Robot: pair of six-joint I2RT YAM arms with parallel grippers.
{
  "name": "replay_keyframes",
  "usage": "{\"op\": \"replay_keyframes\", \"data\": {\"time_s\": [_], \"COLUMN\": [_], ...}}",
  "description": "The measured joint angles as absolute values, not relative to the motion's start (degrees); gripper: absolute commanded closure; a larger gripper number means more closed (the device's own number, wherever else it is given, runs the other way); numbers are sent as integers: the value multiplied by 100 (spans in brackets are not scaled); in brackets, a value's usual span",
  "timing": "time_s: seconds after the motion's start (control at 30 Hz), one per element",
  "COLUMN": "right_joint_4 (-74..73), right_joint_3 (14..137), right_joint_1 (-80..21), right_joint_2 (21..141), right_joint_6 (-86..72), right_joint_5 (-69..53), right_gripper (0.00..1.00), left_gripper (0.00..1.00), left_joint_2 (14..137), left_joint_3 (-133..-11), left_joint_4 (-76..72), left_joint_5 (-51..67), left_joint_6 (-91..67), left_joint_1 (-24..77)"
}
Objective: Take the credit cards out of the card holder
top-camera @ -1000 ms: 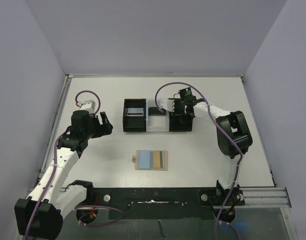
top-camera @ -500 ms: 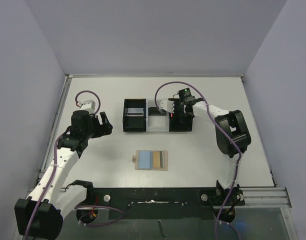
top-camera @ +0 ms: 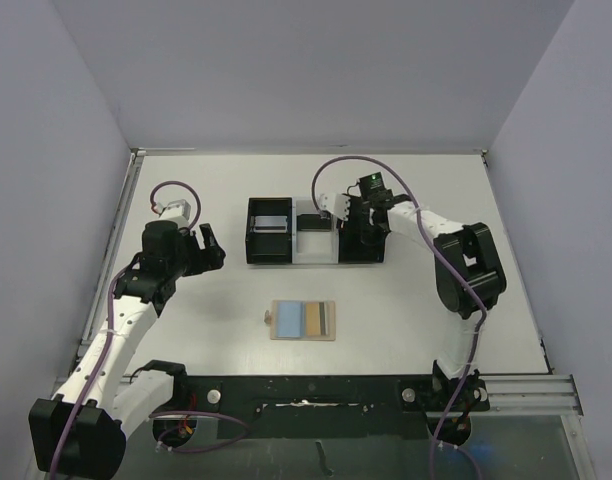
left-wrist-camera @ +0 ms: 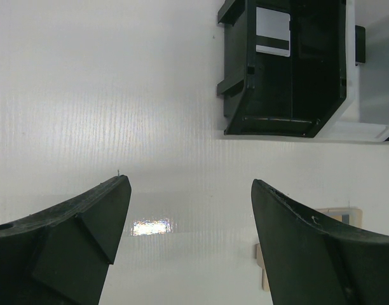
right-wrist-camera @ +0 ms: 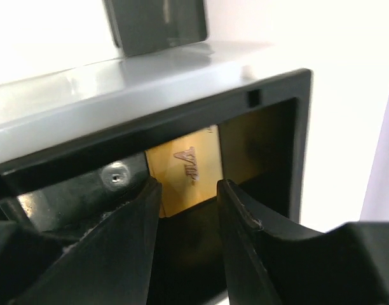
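Poising the right gripper point(top-camera: 356, 226) point(right-wrist-camera: 188, 187) at the mouth of the right-hand black compartment point(top-camera: 366, 255) of the black-and-white tray point(top-camera: 268, 259), holding its jaws apart and gripping nothing. Showing, through the gap between the fingers point(right-wrist-camera: 128, 241) in the right wrist view, a gold card point(right-wrist-camera: 182, 166) printed VIP lying inside that compartment, beyond the fingertips and, as far as can be told, not touching them.

Hovering the left gripper point(top-camera: 210, 245) point(left-wrist-camera: 189, 184) above the white table point(top-camera: 436, 200), left of the tray and apart from it, spreading its jaws wide around nothing.

Holding a grey-white card point(left-wrist-camera: 272, 30) with a dark stripe at the far end of the tray's left black compartment. Separating the two black compartments with a white middle compartment point(top-camera: 313, 245).

Lying flat on the table nearer the arm bases, well apart from the tray and from both grippers, roughly between the two arms: the tan-brown card holder point(top-camera: 312, 320). Carrying a light blue-grey credit card point(top-camera: 288, 319) on its left part, within the holder's outline. Bearing also a dark strip at its right end, too small to identify.
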State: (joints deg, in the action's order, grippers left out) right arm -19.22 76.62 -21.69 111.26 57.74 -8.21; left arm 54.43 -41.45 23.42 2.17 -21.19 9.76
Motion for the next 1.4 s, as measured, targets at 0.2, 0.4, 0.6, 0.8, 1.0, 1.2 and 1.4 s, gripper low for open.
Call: {"op": "replay_keyframes", "data": {"time_s": [0.2, 0.4, 0.6, 0.8, 1.0, 1.2, 1.4], "right_joint_4": [-1367, 169, 1667, 1603, 799, 497, 185], "right_joint_3": [7371, 5988, 4381, 3743, 3256, 1850, 1754], "right_joint_1": [-2167, -2139, -2095, -1940, -1702, -2368, -3350], "right_joint_2": [10267, 8420, 6834, 5994, 5382, 4565, 4421], "right_joint_6": [5142, 3695, 2080, -596, -2899, -4615, -5363], "right_joint_5": [-858, -727, -471, 884, 943, 539, 681], "right_gripper": [55, 7, 2, 2, 2, 1, 3], "left_gripper": [24, 24, 20, 18, 19, 24, 30], "left_joint_2": [5443, 5446, 5502, 5527, 5806, 6178, 6497], "left_joint_3": [-4145, -4145, -4145, -4145, -4095, -4010, -3990], "left_joint_4": [2342, 2338, 2338, 2327, 2056, 1890, 1529], "left_joint_5": [217, 224, 292, 414, 1151, 2005, 2397], "left_joint_6": [-2115, -2112, -2115, -2117, -2075, -2045, -2246], "left_joint_1": [976, 976, 972, 963, 965, 991, 1911]}}
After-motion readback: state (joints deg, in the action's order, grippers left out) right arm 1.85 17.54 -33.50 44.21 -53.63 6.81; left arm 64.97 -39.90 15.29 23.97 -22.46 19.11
